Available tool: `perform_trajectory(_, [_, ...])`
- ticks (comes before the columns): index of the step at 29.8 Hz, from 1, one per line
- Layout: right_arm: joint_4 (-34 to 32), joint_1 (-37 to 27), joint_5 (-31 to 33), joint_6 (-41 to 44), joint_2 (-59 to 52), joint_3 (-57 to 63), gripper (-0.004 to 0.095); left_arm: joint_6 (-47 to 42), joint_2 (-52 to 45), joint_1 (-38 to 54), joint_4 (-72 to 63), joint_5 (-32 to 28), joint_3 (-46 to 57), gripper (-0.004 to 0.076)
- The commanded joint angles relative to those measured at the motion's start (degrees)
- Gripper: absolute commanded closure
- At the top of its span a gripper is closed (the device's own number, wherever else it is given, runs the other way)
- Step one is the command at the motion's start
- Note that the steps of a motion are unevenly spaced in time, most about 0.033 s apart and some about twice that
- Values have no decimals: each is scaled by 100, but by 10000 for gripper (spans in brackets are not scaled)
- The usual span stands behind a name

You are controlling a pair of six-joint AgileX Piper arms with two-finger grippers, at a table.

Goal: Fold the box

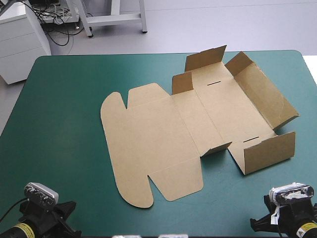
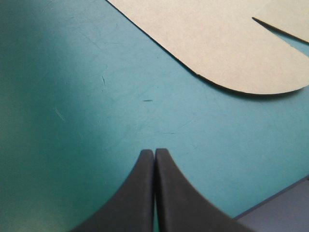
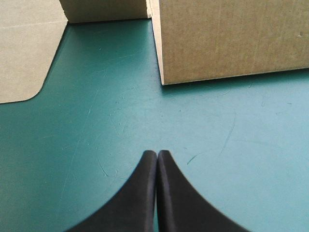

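Brown box [image 1: 198,134] at mid-desk, reaching toward the right half: cut sheet of board, partly formed. Left portion flat on the teal-green cover of the desk [image 1: 59,124]: lid panel [image 1: 143,129] with rounded corners, plus a rounded flap [image 1: 173,184] toward the front edge. Right portion with walls already up: far-right wall [image 1: 267,96] leaning outward, near wall [image 1: 270,152] standing upright, short flaps [image 1: 205,58] raised at the far end. Two thin slots [image 1: 214,83] in the base. At front-left, left gripper [image 2: 154,151] pinched to a point, holding nothing, over bare cover, a rounded board corner ahead and apart. At front-right, right gripper [image 3: 157,152] likewise pressed together and empty, near wall [image 3: 231,38] ahead, not touching. Judged handling: light, thin, stiff across each panel, hinging readily only along the creases; springy, so raised walls prone to flop back unless tucked. Smooth underside, likely to skate on the cover under a sideways push; best pinned with one gripper during work with the other. Little to pinch on the flat part without first lifting an edge. Sensible holds: free top rim of the near wall for the right gripper, edge of the rounded flap for the left. Risk of stray creases from a hard squeeze away from the scored lines.
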Motion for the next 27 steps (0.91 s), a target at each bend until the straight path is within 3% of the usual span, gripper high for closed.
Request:
perform_trajectory(1, [-16, -9, -326, -34, 78, -125, 931, -27, 83, -26, -37, -341, -121, 756])
perform_trajectory(7, [13, -9, -347, 93, 88, -145, 931, -27, 83, -26, -37, -341, -121, 756])
perform_trajectory(10, [165, -9, -387, -52, 88, -213, 873, -27, 83, -26, -37, -341, -121, 756])
perform_trajectory(12, [209, -9, -437, -80, 88, -251, 761, -27, 83, -26, -37, -341, -121, 756])
perform_trajectory(17, [207, -9, -452, 84, 88, -280, 219, -27, 83, -26, -37, -341, -121, 756])
perform_trajectory(19, [207, -9, -441, 351, 88, -280, 64, -27, 83, -26, -37, -341, -121, 756])
perform_trajectory(21, [345, -9, -441, 580, 88, -280, 25, -27, 83, -26, -37, -341, -121, 756])
perform_trajectory(27, [1364, -9, -763, 1362, 88, -280, 31, -27, 83, -26, -37, -341, -121, 756])
